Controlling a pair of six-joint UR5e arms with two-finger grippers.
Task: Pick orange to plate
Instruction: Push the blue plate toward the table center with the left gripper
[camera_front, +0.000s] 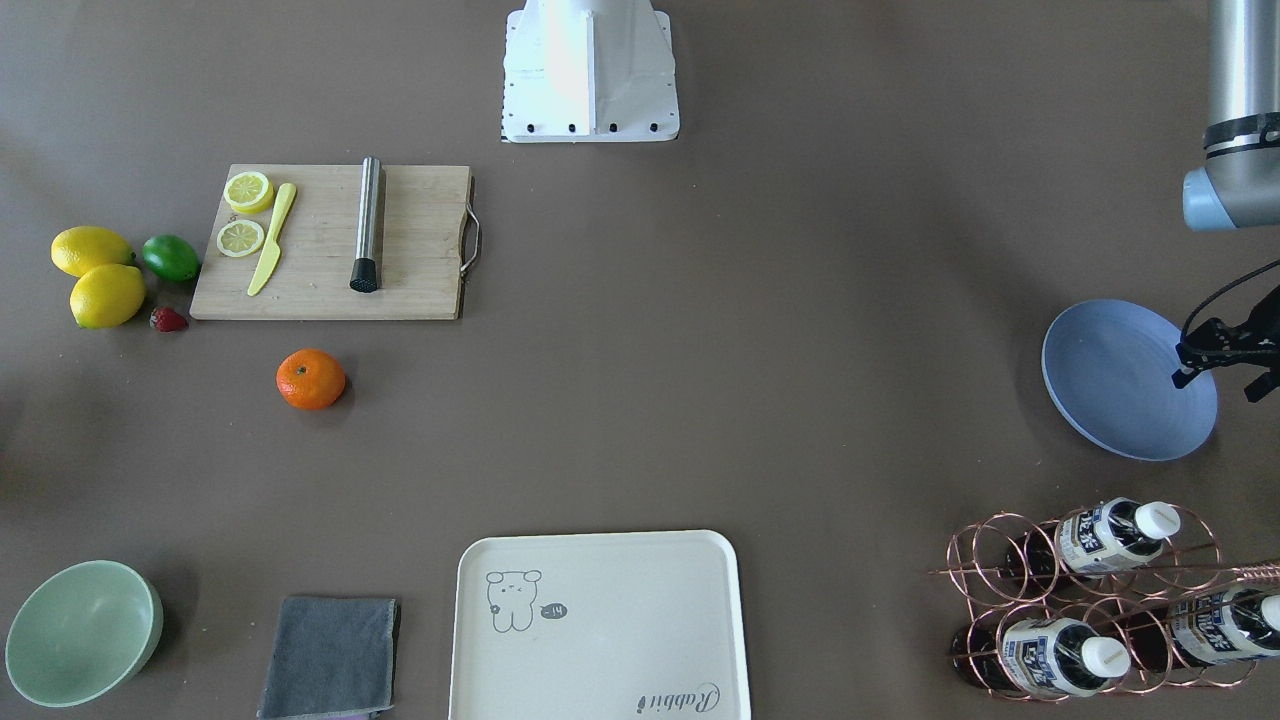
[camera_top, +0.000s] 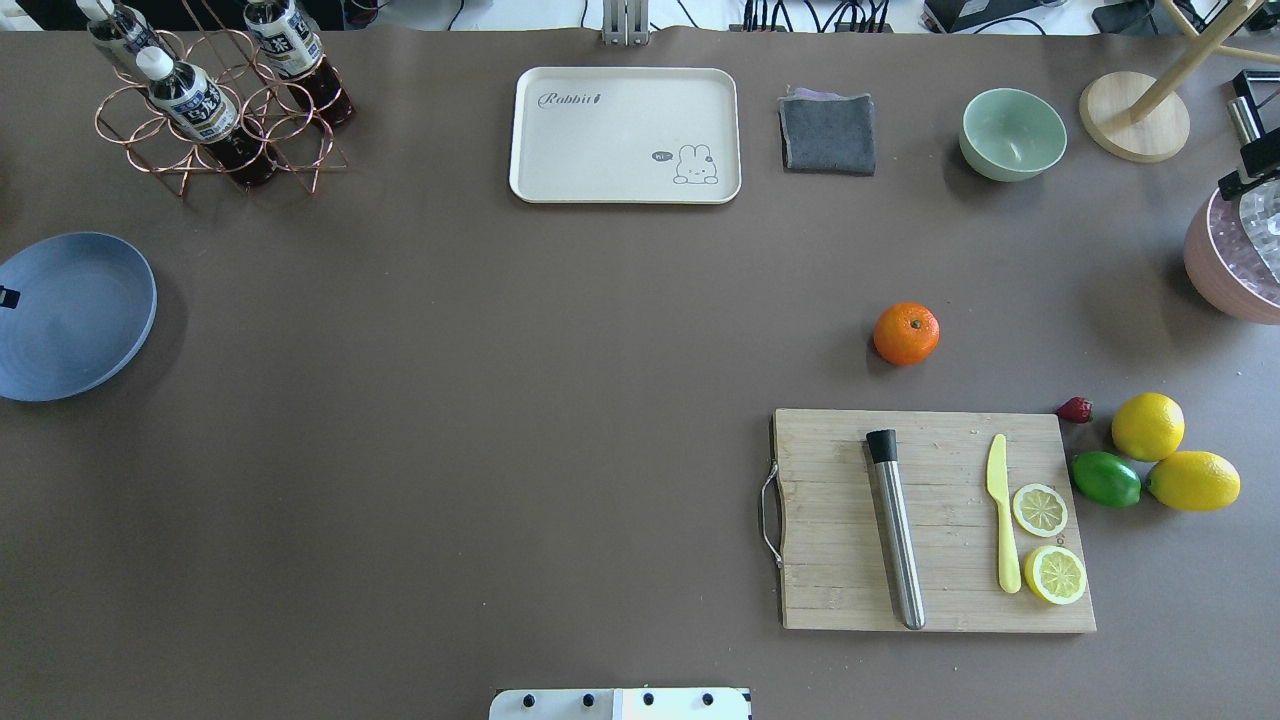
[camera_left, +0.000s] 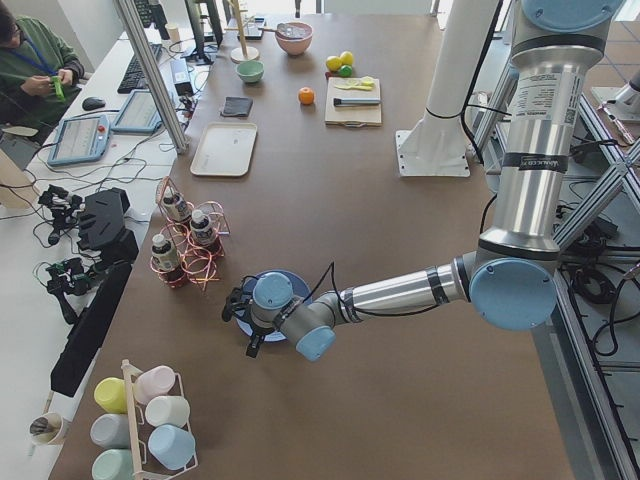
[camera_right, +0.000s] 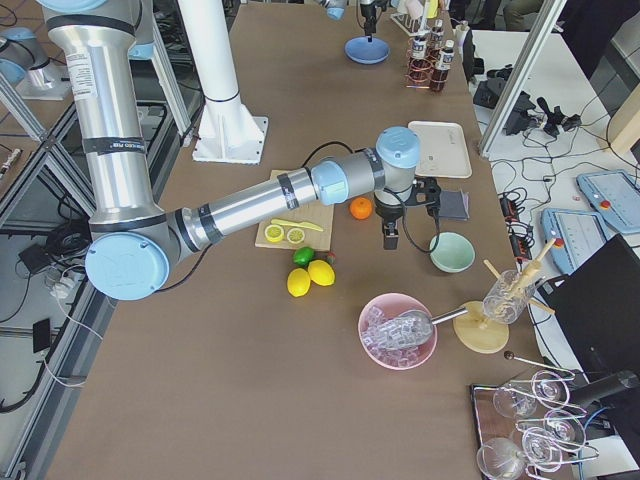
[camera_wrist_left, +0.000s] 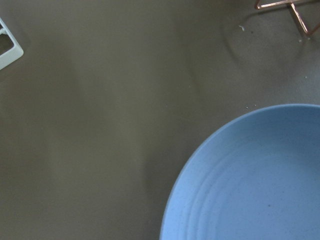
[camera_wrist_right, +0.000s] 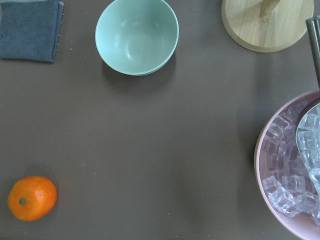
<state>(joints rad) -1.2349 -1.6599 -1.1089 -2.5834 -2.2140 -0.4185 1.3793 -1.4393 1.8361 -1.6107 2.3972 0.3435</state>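
Note:
The orange (camera_top: 906, 333) lies alone on the brown table, just beyond the cutting board (camera_top: 930, 520); the right wrist view has the orange (camera_wrist_right: 32, 198) at its lower left. Far across the table, at the robot's left end, rests the blue plate (camera_top: 70, 315), with nothing on it. My left gripper (camera_front: 1220, 383) hangs open over the plate (camera_front: 1120, 380), its fingers apart and holding nothing. My right gripper (camera_right: 390, 240) hovers above the table between the orange (camera_right: 361, 208) and the green bowl (camera_right: 451, 251). It is open.
On the board lie a steel rod, a yellow knife and lemon slices. Two lemons (camera_top: 1170, 455), a lime (camera_top: 1106, 479) and a strawberry sit to its right. At the far edge: bottle rack (camera_top: 215, 105), cream tray (camera_top: 625, 135), grey cloth (camera_top: 827, 132); at the right end: pink ice bowl (camera_top: 1235, 260).

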